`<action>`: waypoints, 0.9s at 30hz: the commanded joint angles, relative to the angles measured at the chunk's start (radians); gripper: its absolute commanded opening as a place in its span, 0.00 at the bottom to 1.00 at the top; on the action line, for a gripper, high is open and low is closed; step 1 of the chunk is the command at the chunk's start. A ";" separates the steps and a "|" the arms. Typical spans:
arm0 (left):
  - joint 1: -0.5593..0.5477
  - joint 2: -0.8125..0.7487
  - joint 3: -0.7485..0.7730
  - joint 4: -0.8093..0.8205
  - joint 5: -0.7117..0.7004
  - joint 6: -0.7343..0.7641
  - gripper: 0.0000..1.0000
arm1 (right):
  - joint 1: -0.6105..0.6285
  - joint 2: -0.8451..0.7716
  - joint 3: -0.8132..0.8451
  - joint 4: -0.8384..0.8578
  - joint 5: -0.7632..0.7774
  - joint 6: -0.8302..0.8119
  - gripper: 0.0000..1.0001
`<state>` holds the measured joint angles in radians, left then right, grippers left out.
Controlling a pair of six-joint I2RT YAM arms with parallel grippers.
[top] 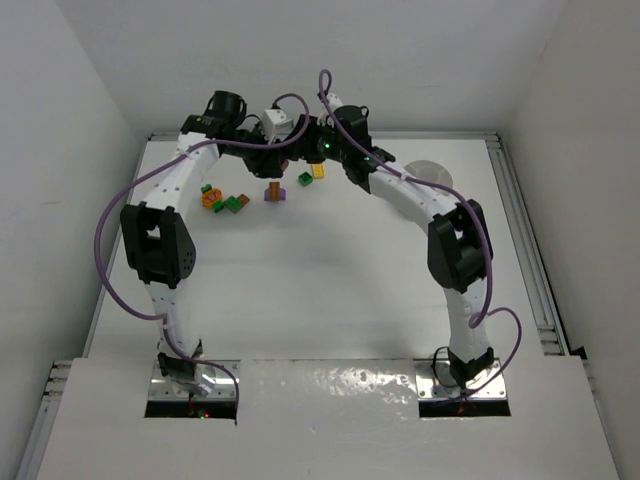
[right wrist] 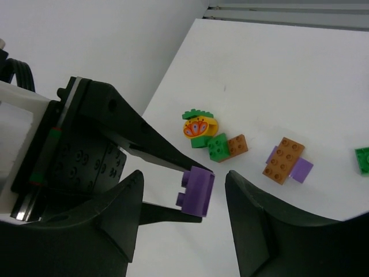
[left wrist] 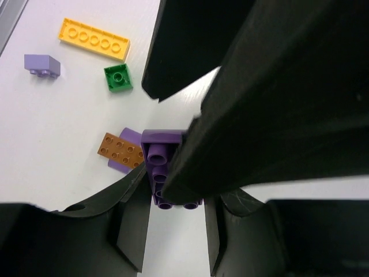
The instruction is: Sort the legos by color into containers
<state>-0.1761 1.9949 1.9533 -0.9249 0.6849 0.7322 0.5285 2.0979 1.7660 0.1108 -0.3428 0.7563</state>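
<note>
White table point(top: 330, 290); left tool point(left wrist: 173, 199) grips purple brick point(right wrist: 196, 190).

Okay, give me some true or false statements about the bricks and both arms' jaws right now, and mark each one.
1. The left gripper has its jaws shut on a purple brick. True.
2. The right gripper has its jaws clamped on that brick. False: they stand open on either side of it, with gaps.
3. A brown brick lies on top of a second purple brick on the table. True.
4. The long yellow brick sits in the white dish. False: it lies on the table, apart from the dish.
</note>
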 commanded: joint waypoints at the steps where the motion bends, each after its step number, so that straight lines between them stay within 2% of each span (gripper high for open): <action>1: -0.006 -0.042 0.013 0.046 0.036 -0.016 0.00 | 0.030 0.031 0.058 0.018 -0.009 -0.009 0.58; 6: -0.006 -0.047 0.024 0.060 0.038 -0.042 0.00 | 0.034 0.039 0.041 -0.005 -0.002 -0.005 0.57; 9: -0.006 -0.047 0.032 0.060 0.047 -0.050 0.00 | 0.036 0.039 0.038 -0.017 0.007 -0.018 0.50; 10: -0.006 -0.047 0.032 0.060 0.048 -0.051 0.00 | 0.036 0.037 0.038 -0.017 0.008 -0.021 0.44; 15: -0.006 -0.047 0.033 0.081 0.035 -0.077 0.00 | 0.036 0.042 0.036 -0.025 -0.028 -0.021 0.36; 16: -0.006 -0.047 0.032 0.086 0.030 -0.079 0.00 | 0.036 0.040 0.035 -0.028 -0.033 -0.023 0.31; 17: -0.006 -0.047 0.033 0.092 0.028 -0.085 0.00 | 0.036 0.036 0.032 -0.030 -0.033 -0.025 0.15; 19: -0.006 -0.045 0.032 0.093 0.024 -0.086 0.00 | 0.034 0.025 0.018 -0.020 -0.022 -0.034 0.01; 20: -0.005 -0.045 0.030 0.093 0.019 -0.086 0.04 | 0.036 0.013 0.004 -0.014 -0.016 -0.052 0.00; 21: -0.006 -0.045 0.029 0.093 0.016 -0.086 0.35 | 0.036 0.005 0.000 -0.014 -0.006 -0.069 0.00; 24: -0.006 -0.047 0.027 0.090 -0.007 -0.096 1.00 | 0.025 -0.030 -0.007 -0.039 0.036 -0.139 0.00; 27: -0.002 -0.050 0.032 0.106 -0.045 -0.157 1.00 | -0.039 -0.065 0.001 -0.083 0.057 -0.163 0.00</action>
<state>-0.1780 1.9938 1.9541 -0.8730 0.6518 0.6273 0.5423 2.1349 1.7618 0.0422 -0.3073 0.6590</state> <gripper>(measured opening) 0.998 0.200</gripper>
